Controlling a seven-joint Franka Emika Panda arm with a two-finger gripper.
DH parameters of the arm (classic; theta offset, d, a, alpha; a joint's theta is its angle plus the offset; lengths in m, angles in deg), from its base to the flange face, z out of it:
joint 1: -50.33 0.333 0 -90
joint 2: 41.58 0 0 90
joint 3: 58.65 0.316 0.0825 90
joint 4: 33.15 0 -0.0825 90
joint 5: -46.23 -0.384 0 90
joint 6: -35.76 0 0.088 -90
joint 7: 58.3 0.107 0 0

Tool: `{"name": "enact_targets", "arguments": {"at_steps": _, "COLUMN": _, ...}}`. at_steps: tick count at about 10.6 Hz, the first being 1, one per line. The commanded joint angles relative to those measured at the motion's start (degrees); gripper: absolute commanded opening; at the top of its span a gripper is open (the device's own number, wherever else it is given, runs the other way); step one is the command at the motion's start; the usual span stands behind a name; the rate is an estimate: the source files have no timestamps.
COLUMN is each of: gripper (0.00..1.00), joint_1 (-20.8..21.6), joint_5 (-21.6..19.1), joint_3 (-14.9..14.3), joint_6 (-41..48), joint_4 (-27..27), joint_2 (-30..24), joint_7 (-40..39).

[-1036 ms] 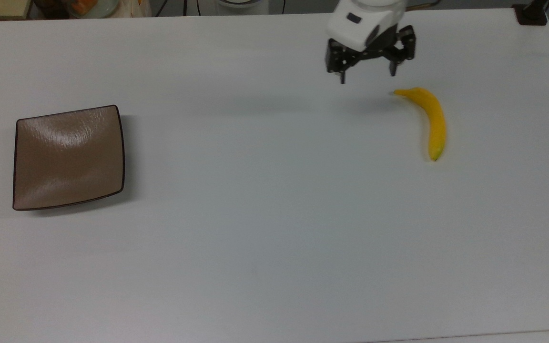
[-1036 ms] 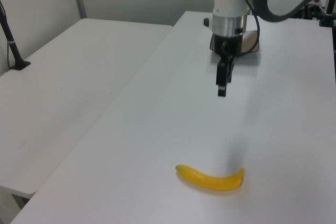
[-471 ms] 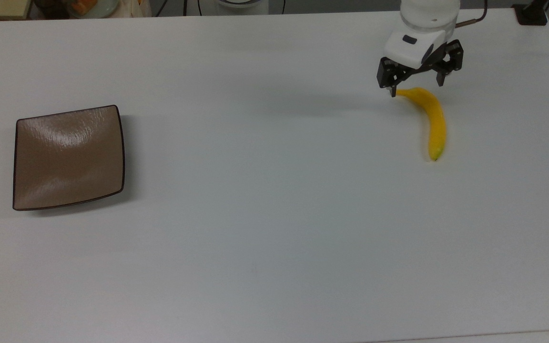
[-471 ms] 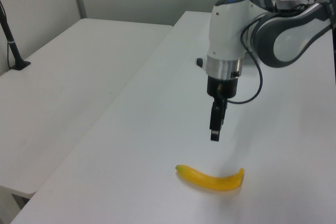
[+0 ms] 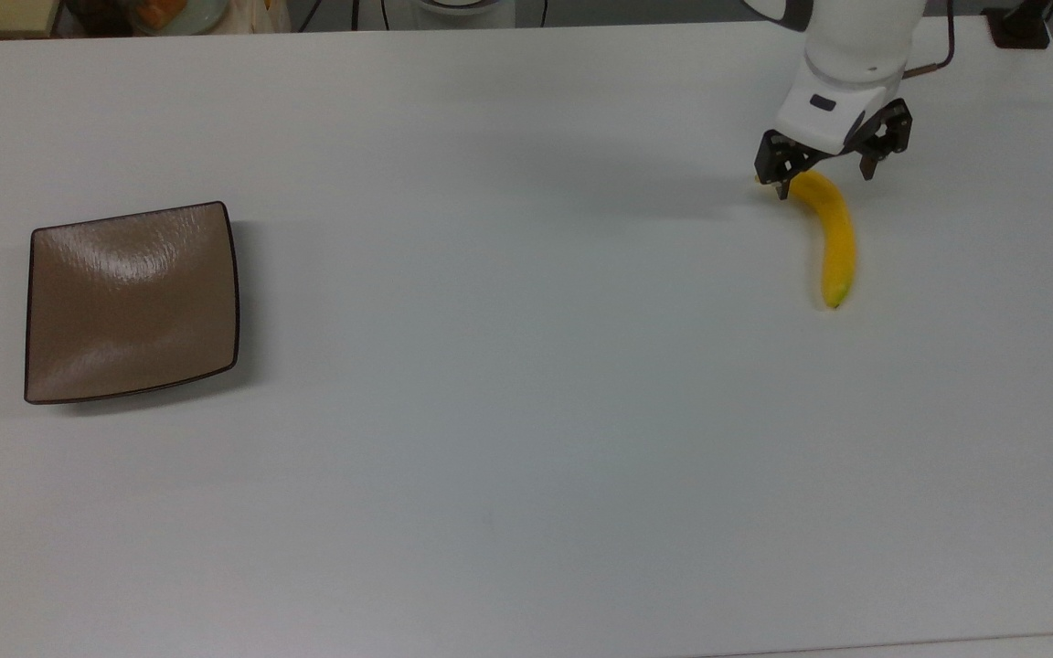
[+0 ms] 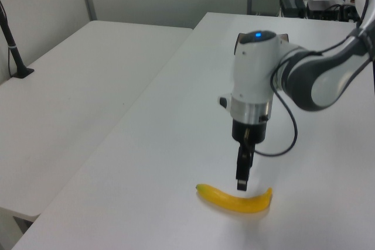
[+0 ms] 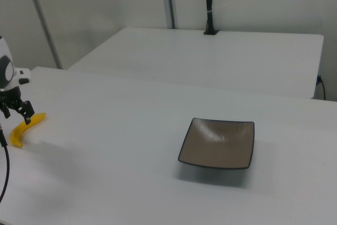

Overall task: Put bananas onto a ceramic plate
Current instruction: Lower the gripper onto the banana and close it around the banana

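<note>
Since earlier, tool has descended, still open, astride bananas at upper right; approach step, next clench, ceramic plate left.

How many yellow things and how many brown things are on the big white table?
Yellow: 1, the banana
Brown: 1, the square plate
Total: 2
</note>
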Motion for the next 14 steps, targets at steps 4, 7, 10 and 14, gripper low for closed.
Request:
{"name": "enact_targets", "arguments": {"at_steps": 4, "gripper": 1.0, "joint_1": 3.2, "joint_5": 8.3, "joint_3": -0.1, "joint_6": -5.2, "joint_4": 0.0, "joint_2": 5.3, "joint_7": 8.5}}
{"name": "enact_targets", "arguments": {"at_steps": 7, "gripper": 0.17, "joint_1": 3.3, "joint_5": 8.9, "joint_3": -0.1, "joint_6": -5.2, "joint_4": 0.0, "joint_2": 5.3, "joint_7": 8.6}}
{"name": "enact_targets", "arguments": {"at_steps": 10, "gripper": 0.15, "joint_1": 2.8, "joint_5": 9.3, "joint_3": -0.1, "joint_6": -5.2, "joint_4": 1.0, "joint_2": 5.3, "joint_7": 8.2}}
{"name": "enact_targets", "arguments": {"at_steps": 14, "gripper": 0.15, "joint_1": 0.9, "joint_5": 9.4, "joint_3": -0.2, "joint_6": -3.4, "joint_4": 2.7, "joint_2": 3.4, "joint_7": 7.6}}
